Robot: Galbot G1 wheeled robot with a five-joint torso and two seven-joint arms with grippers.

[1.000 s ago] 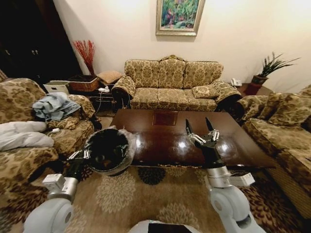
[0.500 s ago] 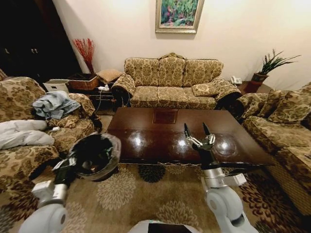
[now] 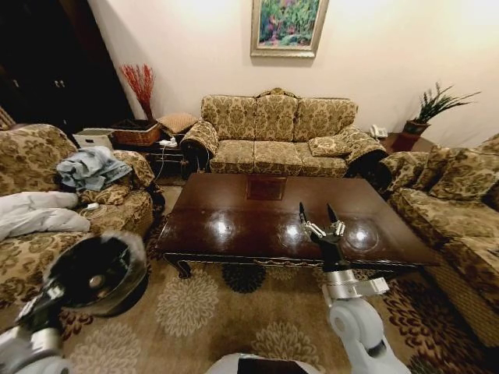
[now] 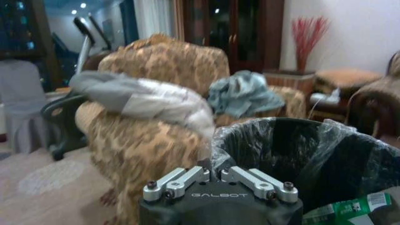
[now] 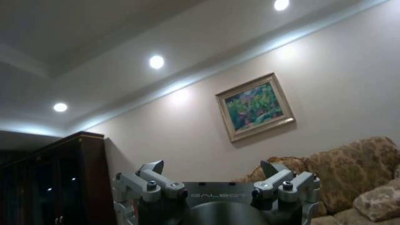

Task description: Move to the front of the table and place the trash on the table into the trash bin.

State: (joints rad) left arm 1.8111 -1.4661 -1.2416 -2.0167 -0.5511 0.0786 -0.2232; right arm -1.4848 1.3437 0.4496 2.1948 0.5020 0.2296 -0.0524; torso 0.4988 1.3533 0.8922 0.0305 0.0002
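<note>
Trash bin (image 3: 97,274), tipped with its mouth facing the camera, hung left of the surface (image 3: 234,226) over the rug, its rim clamped by the left pincer (image 4: 218,176). Green trash (image 4: 350,208) lay inside. The right pincer (image 3: 320,220) stood wide open, empty, fingers upward above the surface.

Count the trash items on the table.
0. The table top lies bare in the head view; a green item sits inside the trash bin, where others may be hidden.

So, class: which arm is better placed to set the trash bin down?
Left: the left gripper grips the trash bin by its rim; the right gripper stands open above the table, away from it.
</note>
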